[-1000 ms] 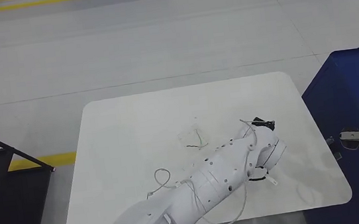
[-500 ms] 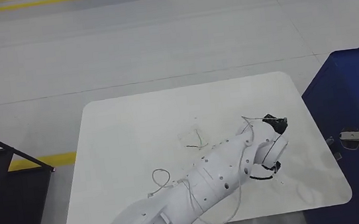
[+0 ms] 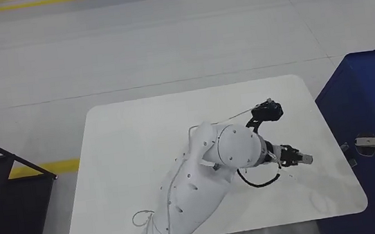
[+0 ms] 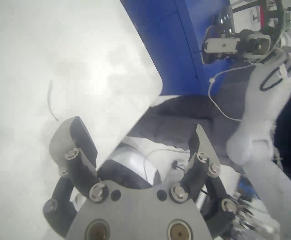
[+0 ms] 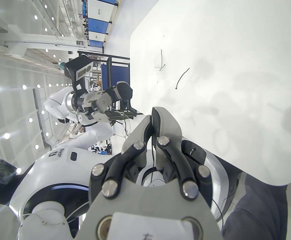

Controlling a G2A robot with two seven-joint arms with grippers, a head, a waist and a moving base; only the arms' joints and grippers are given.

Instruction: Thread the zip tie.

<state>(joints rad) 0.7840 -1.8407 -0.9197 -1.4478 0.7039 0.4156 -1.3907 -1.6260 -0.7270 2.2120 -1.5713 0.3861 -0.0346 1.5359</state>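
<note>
Glossy white arm (image 3: 201,174), black at the wrist.
Looped black cable (image 3: 259,183) by the wrist; left gripper (image 4: 136,126) of grey metal plate, round silver screws, black-padded fingers (image 4: 79,134).

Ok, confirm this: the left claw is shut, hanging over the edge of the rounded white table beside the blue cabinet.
Not shut: the left wrist view shows the left claw open, jaws spread wide. It hangs inside, not over, the edge of the rounded white table beside the blue cabinet.
</note>
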